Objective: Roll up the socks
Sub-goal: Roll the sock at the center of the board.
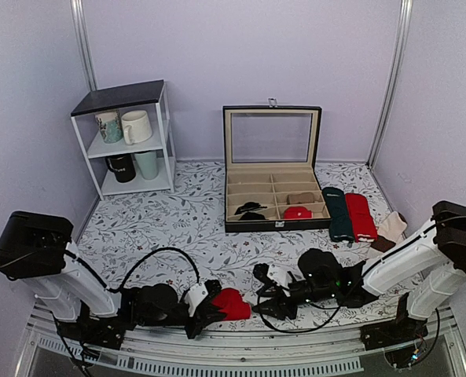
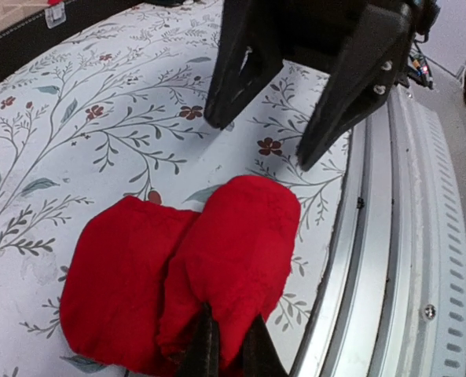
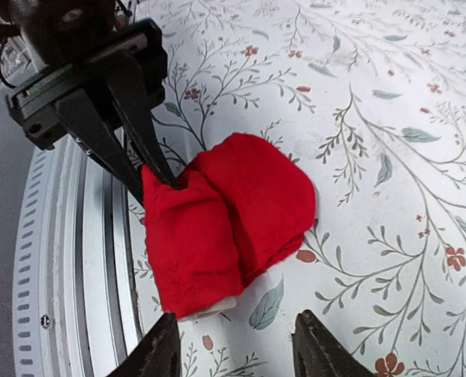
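The socks [image 3: 240, 204] lie as a compact red bundle at the near edge of the bench [image 1: 162, 228], just beside the metal rail [image 2: 390, 259] and between the two arms. The bundle's edge is pinched by the left gripper [image 2: 229, 357], whose fingers are pressed together on a fold of the knit. This hold is judged to keep the roll from springing loose. The right gripper [image 3: 236, 353] is spread, with its fingers just beside the bundle and not touching the fabric, so nothing is carried by it. Whether it is placed for a release or for a fresh grasp cannot be told.

From above, only a small red lump between dark fingers is made out, and the pinch cannot be confirmed there. In the left wrist view two rounded lobes are shown side by side, with the opposing fingers standing clear of the cloth. Only in the right wrist view is a strip of beige [image 3: 210, 308] seen under the bundle's lower edge, which suggests the patterned end is tucked inside. A compartmented box [image 1: 272, 196], a dark green sock [image 1: 339, 214] and a plain red sock [image 1: 361, 217] are shown by the top view, well apart from the bundle.
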Robot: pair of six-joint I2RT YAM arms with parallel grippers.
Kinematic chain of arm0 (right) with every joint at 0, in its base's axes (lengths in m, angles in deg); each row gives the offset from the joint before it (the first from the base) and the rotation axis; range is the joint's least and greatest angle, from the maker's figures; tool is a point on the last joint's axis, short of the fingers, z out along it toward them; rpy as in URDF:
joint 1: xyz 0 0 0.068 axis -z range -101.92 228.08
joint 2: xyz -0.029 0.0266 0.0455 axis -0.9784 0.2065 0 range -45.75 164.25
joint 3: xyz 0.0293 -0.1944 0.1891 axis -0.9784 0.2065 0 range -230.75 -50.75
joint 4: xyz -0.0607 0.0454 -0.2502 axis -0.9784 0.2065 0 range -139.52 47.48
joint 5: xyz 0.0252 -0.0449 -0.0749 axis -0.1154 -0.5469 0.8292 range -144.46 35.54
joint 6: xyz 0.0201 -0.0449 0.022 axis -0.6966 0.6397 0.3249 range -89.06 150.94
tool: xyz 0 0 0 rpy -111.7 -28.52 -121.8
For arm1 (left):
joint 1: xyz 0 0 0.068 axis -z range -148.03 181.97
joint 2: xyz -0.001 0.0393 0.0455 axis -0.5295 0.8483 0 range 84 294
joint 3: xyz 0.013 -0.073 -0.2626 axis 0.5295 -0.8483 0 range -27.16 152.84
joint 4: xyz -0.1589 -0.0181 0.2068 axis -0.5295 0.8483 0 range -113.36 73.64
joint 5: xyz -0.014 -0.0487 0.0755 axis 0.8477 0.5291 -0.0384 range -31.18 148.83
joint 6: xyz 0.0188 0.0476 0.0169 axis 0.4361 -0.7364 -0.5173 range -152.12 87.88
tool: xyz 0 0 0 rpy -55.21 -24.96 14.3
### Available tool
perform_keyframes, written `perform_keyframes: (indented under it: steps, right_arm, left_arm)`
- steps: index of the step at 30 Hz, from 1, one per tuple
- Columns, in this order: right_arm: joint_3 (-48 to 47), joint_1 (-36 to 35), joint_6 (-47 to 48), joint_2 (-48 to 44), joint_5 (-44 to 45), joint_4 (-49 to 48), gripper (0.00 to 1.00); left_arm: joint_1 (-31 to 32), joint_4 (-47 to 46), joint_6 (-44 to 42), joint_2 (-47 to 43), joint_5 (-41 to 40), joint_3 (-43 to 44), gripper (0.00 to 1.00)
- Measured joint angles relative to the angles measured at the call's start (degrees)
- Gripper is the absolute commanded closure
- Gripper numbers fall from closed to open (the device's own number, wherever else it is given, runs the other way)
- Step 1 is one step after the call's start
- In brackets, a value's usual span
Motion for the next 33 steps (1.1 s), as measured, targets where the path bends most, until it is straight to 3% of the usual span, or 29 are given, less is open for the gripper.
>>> perform_keyframes:
  steps: [5, 14, 21, 33]
  right_arm:
    - [7.80, -2.25, 9.84, -1.84, 1.60, -10.16, 0.45]
    - [5.70, -7.67, 21.22, 3.89, 6.91, -17.07, 0.44]
    - [1.77, -7.93, 24.63, 7.30, 7.69, -17.20, 0.47]
    - [-1.14, -8.15, 24.72, 10.80, 7.30, -15.41, 0.61]
  left_arm:
    - [-1.53, -0.07, 2.84, 0.57, 3.02, 0.17, 1.00]
    - [-3.61, -1.07, 4.92, 0.76, 6.86, -0.24, 1.00]
    - [-3.82, -2.58, 5.95, 0.98, 7.67, -1.07, 1.00]
    - [-3.96, -4.31, 6.16, 1.46, 8.41, -1.81, 1.00]
